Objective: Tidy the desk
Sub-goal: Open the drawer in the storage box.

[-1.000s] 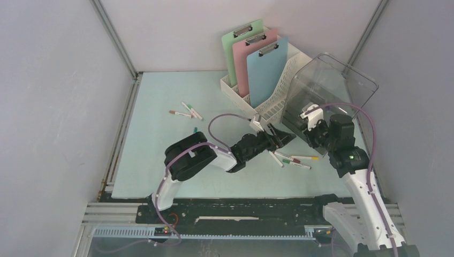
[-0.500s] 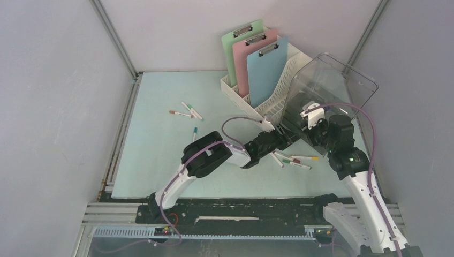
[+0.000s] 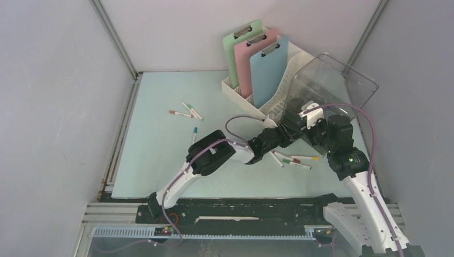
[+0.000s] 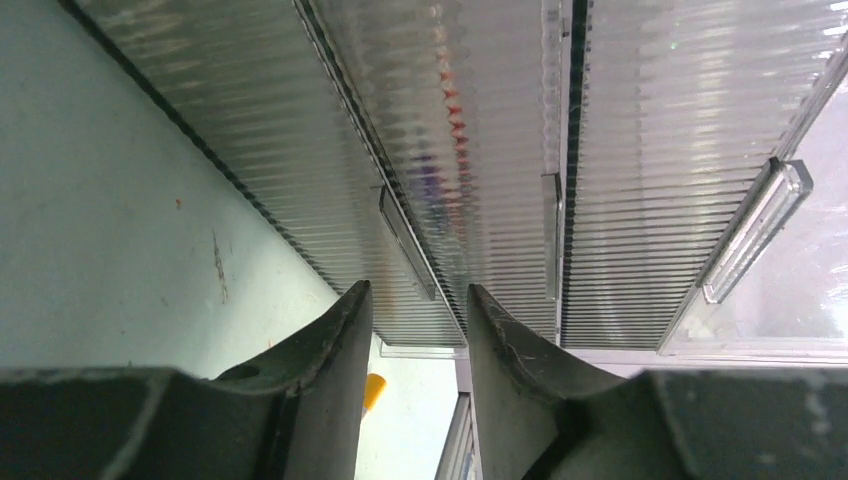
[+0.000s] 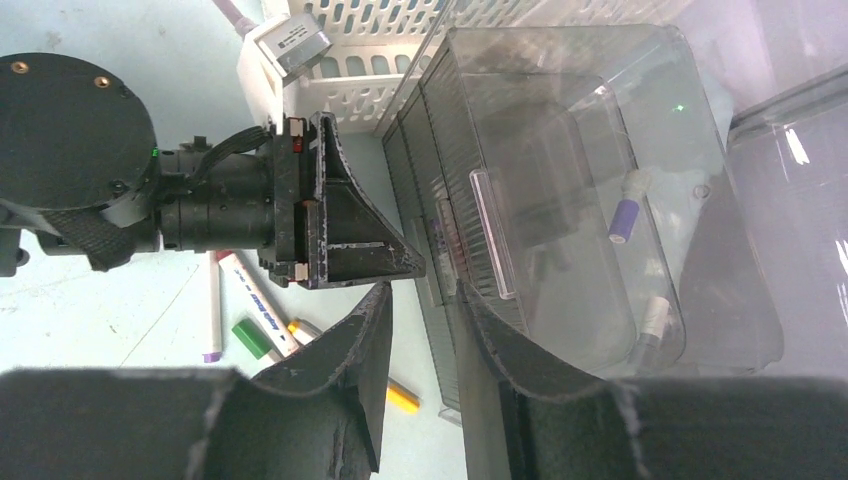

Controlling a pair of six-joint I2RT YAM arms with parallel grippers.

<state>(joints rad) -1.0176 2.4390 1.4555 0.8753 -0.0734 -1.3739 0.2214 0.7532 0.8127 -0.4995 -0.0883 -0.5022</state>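
**L jaws closing on drawer handle, R hovers by unit**

Top: desk (image 3: 160,150) fills mid-frame. Clear drawer unit (image 3: 332,85) sits tipped at its 2 o'clock corner. Since 1 s ago the L arm has reached further out, so left gripper (image 3: 286,134) is now at the unit's front. Right gripper (image 3: 309,124) hasn't moved. Loose markers (image 3: 293,159) lie at 5 o'clock, stray markers (image 3: 184,112) at 10.

L wrist: jaws have narrowed from wide but are still part-spread either side of the drawer handle (image 4: 405,240). Prob no contact yet, hard to tell.

R wrist: jaws part open by the unit, holding nothing. Stored marker (image 5: 625,215) visible inside.

Likely meaning: drawer pull next, then the loose markers go in.
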